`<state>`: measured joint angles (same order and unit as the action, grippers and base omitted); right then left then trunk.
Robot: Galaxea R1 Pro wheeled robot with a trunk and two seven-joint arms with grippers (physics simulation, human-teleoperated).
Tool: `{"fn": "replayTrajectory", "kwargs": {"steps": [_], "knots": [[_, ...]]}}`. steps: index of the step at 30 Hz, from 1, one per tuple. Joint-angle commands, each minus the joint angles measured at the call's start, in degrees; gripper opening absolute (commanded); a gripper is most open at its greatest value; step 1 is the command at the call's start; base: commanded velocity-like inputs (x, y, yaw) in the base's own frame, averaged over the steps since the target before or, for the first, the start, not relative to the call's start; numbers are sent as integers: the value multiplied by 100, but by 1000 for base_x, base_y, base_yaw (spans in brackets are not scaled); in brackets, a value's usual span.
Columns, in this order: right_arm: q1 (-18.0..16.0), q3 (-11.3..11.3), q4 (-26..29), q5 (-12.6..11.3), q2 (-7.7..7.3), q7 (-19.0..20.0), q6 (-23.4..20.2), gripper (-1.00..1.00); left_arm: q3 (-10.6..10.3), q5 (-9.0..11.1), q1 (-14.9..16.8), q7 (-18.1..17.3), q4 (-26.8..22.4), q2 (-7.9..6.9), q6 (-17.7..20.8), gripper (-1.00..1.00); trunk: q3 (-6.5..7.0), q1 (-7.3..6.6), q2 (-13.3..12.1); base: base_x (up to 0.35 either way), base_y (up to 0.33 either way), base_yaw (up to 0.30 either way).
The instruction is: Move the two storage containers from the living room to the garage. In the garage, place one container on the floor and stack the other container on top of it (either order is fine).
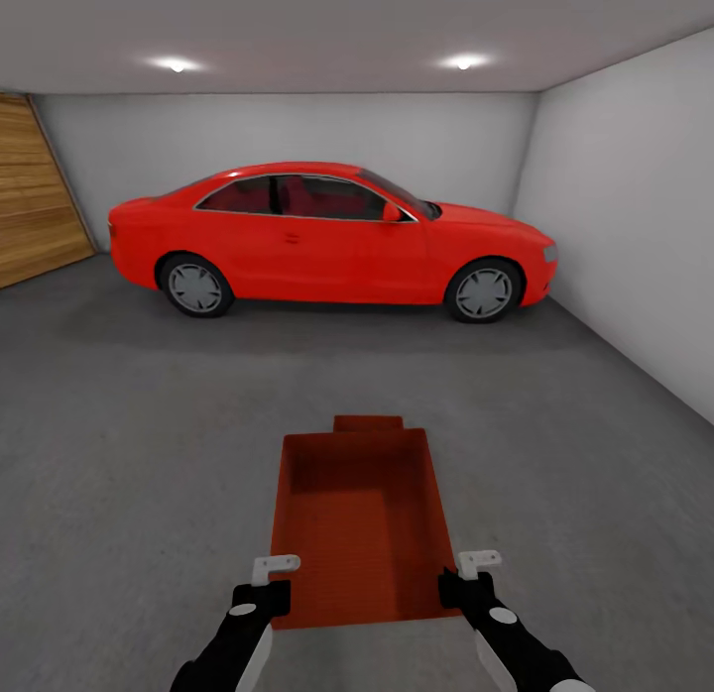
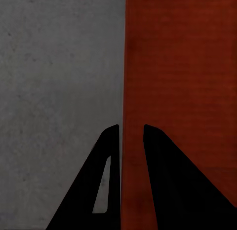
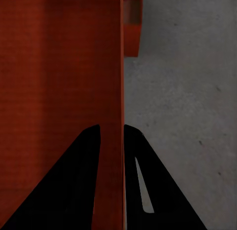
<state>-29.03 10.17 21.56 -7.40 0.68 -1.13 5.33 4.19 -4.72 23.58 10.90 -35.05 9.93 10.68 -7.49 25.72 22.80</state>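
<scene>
In the garage, a rust-red storage container [image 1: 357, 514] hangs lengthwise in front of me over the dark grey floor [image 1: 149, 454]. My left gripper [image 1: 270, 598] is shut on its left wall near the close end, one finger inside and one outside, as the left wrist view shows [image 2: 131, 126]. My right gripper [image 1: 461, 585] is shut on the right wall the same way [image 3: 112, 126]. A second storage container [image 1: 368, 423] peeks out beyond the far end of the held one, lower down; a corner of it [image 3: 132, 27] also appears in the right wrist view.
A red coupe car [image 1: 327, 241] is parked across the back of the garage. A wooden door [image 1: 35, 201] is at the far left and a white wall [image 1: 635, 226] runs along the right. Grey concrete stretches on both sides of the containers.
</scene>
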Motion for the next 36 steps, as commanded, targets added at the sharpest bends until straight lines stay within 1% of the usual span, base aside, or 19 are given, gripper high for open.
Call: {"fn": "replayTrajectory", "kwargs": {"steps": [1, 36], "knots": [[-5, 99, -12, -86, -24, 17, 21, -100, 64, -81, 7, 11, -46, 7, 40, -100, -12, 7, 12, 329, 0, 0], [-6, 108, -12, -86, -24, 24, 13, -100, 72, -81, 7, 8, -46, 7, 40, -100, -12, 7, 12, 329, 0, 0]]}}
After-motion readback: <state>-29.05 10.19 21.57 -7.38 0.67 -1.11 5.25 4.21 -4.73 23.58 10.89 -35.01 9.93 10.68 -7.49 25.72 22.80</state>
